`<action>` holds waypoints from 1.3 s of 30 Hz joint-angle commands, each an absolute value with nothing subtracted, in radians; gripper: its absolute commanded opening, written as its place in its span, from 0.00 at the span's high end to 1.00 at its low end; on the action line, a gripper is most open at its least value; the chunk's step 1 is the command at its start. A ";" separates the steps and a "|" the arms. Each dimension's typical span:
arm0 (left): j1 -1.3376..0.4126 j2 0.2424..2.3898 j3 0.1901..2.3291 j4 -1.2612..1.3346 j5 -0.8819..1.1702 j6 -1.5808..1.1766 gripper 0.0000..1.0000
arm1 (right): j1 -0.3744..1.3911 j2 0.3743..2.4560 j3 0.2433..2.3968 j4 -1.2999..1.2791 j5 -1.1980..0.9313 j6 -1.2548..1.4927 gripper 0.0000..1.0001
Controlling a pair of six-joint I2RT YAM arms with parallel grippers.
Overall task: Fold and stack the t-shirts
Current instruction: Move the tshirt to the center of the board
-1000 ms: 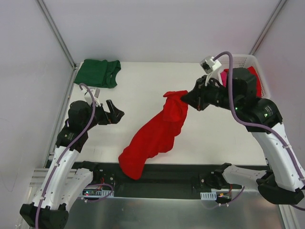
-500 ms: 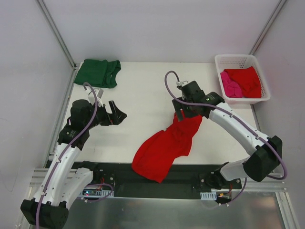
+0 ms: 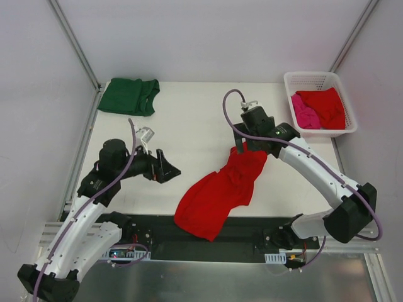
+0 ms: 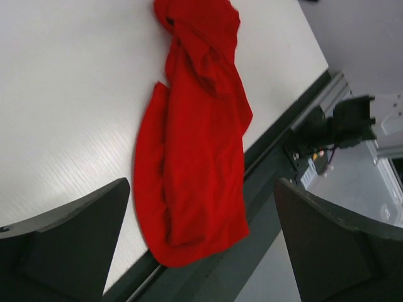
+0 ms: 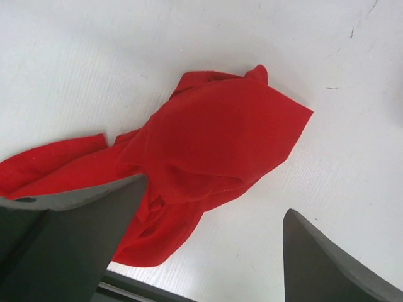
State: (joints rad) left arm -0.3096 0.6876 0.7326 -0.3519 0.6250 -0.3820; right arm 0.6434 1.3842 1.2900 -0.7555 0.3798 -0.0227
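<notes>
A crumpled red t-shirt [image 3: 221, 189] lies on the white table, its lower end hanging over the near edge; it also shows in the left wrist view [image 4: 195, 145] and the right wrist view [image 5: 208, 157]. My right gripper [image 3: 247, 148] hovers open well above the shirt's upper end, holding nothing. My left gripper [image 3: 169, 171] is open to the left of the shirt, apart from it. A folded dark green t-shirt [image 3: 129, 96] rests at the far left corner. Another red t-shirt [image 3: 324, 107] and a pink one [image 3: 303, 115] lie in the basket.
A white lattice basket [image 3: 315, 78] stands at the far right corner. The table's near edge meets a black rail [image 3: 252, 229]. Metal frame posts [image 3: 75, 44] rise at both back corners.
My right gripper carried the red shirt down toward the near middle, laid it on the table and opened. My left arm moved right, closer to the shirt.
</notes>
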 commanded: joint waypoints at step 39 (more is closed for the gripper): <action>-1.908 1.594 1.009 -0.601 -0.736 -0.842 0.01 | 0.403 1.160 1.083 -0.647 0.198 0.075 0.03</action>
State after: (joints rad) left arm -1.9106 1.6447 1.0367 -0.5575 -0.6750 -0.8013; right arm 0.4099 1.1938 1.0908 -0.6769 0.2161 0.0566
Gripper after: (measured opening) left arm 0.993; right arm 0.965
